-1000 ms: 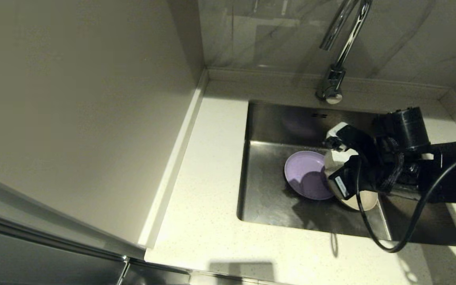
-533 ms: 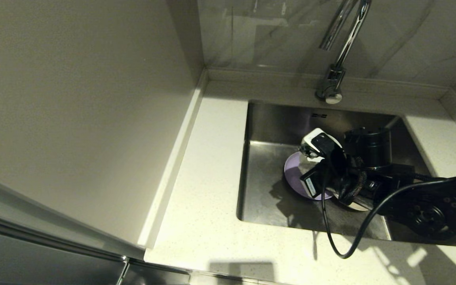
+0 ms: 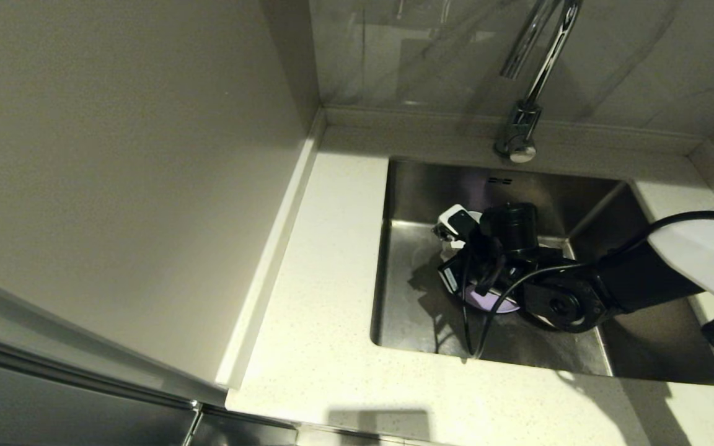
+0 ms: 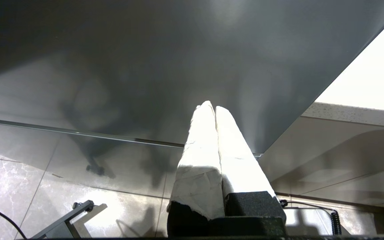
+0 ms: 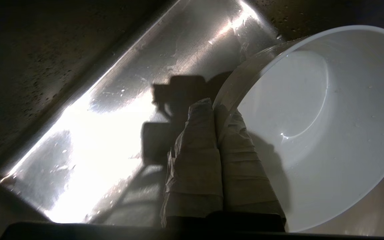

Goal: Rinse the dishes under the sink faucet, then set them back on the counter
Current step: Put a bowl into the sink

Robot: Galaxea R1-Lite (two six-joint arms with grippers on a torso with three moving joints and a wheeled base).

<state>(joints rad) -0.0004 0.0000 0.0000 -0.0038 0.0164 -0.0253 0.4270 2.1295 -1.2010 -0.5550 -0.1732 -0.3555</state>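
Table (image 3: 326, 260) – off-white speckled stone, wraps the sink (image 3: 419, 310), low raised rim against the walls. Sink is a big square steel basin, two small overflow slots on the back wall. Faucet (image 3: 527, 93) – chrome gooseneck, stands on the table behind the sink, spout curving up out of the head view.

My right arm reaches from the right side down into the sink, toward its left half. My right gripper (image 5: 215, 110) is low over the basin floor – fingers (image 5: 195, 150) pressed together on the rim of the white bowl (image 5: 312, 116), wall of the bowl pinched between them. Bowl is tilted, its inside facing the wrist camera, wet droplets on it. Cream plate (image 5: 365, 216) shows just beyond the bowl's lower edge, mostly hidden. Lilac plate (image 3: 487, 301) lies on the sink floor under my wrist, only a sliver showing in the head view.

My left gripper (image 4: 214, 108) is parked out of the head view, below the table edge, fingers (image 4: 202, 150) closed together on nothing.
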